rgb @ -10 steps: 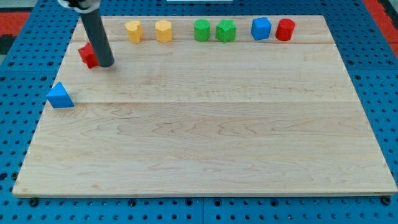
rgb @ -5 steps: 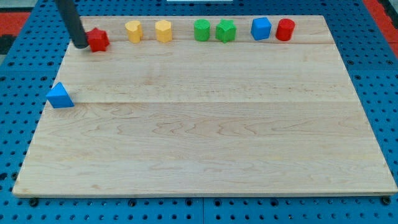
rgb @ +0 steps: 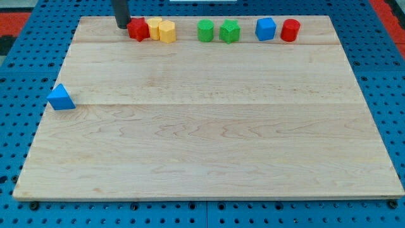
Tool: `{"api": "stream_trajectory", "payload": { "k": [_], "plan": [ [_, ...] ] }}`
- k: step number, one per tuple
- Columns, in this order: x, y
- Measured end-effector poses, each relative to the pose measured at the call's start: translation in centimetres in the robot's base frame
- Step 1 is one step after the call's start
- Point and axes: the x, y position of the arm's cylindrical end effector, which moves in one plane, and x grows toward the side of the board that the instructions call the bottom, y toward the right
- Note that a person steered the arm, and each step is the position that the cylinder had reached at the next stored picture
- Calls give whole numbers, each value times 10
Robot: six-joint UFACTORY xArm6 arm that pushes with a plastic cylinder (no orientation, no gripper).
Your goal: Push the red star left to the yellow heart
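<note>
The red star (rgb: 138, 29) lies near the view's top left, pressed against the left side of a yellow heart-like block (rgb: 154, 27), which in turn touches a second yellow block (rgb: 167, 31). My tip (rgb: 122, 26) stands just left of the red star, touching or almost touching it. The dark rod rises out of the view's top.
Along the top row to the right stand a green block (rgb: 205, 30), a second green block (rgb: 230, 31), a blue cube (rgb: 266, 28) and a red cylinder (rgb: 290, 30). A blue triangle (rgb: 61, 97) lies at the board's left edge (rgb: 54, 88).
My tip swept up and to the right, pushing the red star from the left area up into the top row. The star now touches the yellow heart, which has slid against the other yellow block.
</note>
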Motion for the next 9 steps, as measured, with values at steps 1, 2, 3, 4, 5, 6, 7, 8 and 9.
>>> {"api": "stream_trajectory", "payload": {
  "k": [1, 2, 3, 4, 5, 6, 7, 8, 9],
  "plan": [
    [-12, 3],
    [-4, 4],
    [6, 17],
    [16, 29],
    [16, 29],
    [19, 29],
    [-3, 16],
    [0, -25],
    [122, 33]
  ]
}}
